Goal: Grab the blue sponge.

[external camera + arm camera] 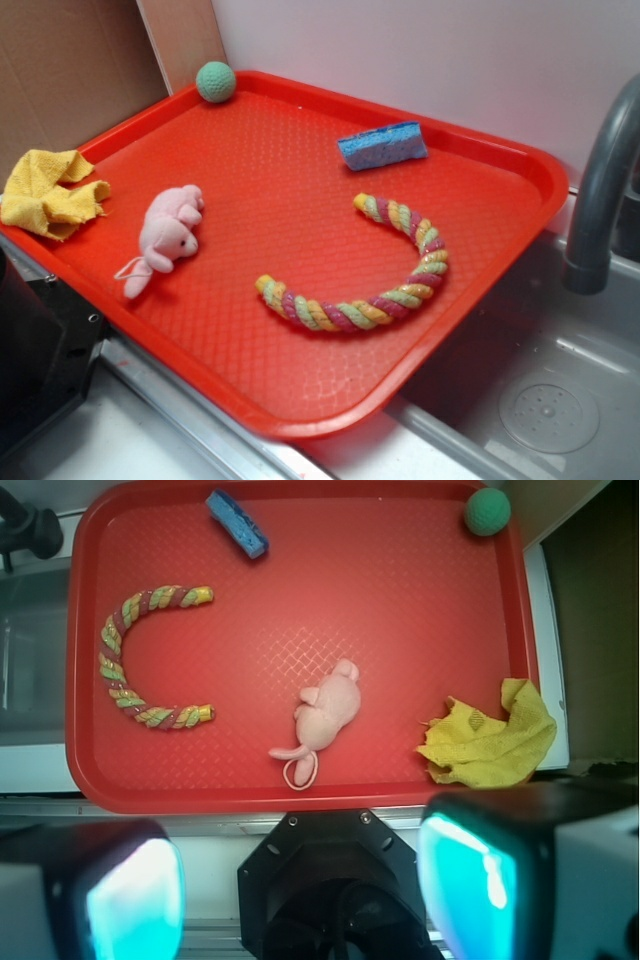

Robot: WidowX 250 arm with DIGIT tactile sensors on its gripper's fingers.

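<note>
The blue sponge (382, 145) lies on the red tray (300, 400) near its far right rim; in the wrist view the sponge (237, 523) is at the top left, far from the gripper. My gripper (300, 890) is high above the tray's near edge, open and empty, with its two turquoise pads (135, 900) wide apart at the bottom of the wrist view. The gripper does not show in the exterior view. The round green ball (215, 82) sits in the tray's far left corner.
A pink plush mouse (168, 232) and a curved striped rope toy (380, 290) lie on the tray. A yellow cloth (45, 190) hangs over the left rim. A grey faucet (600, 190) and sink (540, 400) are at the right.
</note>
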